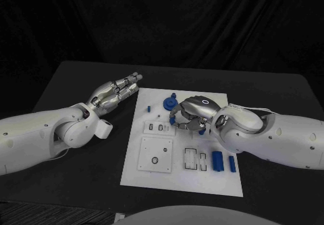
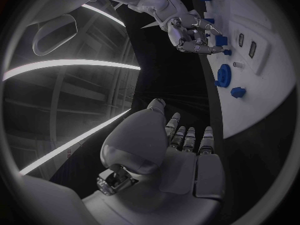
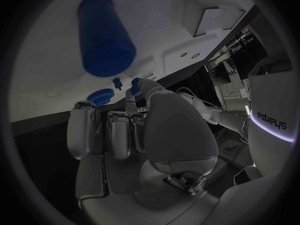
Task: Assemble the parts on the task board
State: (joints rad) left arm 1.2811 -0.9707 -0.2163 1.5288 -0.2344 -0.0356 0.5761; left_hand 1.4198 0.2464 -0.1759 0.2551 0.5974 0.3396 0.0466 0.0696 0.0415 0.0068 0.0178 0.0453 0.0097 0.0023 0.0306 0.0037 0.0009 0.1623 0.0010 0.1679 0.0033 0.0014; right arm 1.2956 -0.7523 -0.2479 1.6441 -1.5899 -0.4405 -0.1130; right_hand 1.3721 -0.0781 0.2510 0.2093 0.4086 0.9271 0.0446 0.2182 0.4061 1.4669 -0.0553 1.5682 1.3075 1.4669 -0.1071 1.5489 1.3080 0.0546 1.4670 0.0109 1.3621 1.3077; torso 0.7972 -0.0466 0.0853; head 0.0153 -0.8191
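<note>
The right hand is over the far middle of the board, its fingers curled down among the small blue parts near the gear; it pinches one. I judge this a placing step; next it must set the part in place. The left hand is spread over the worktop beside the board's far left edge, with free room.

Robot lab, black-draped table, white task board
</note>
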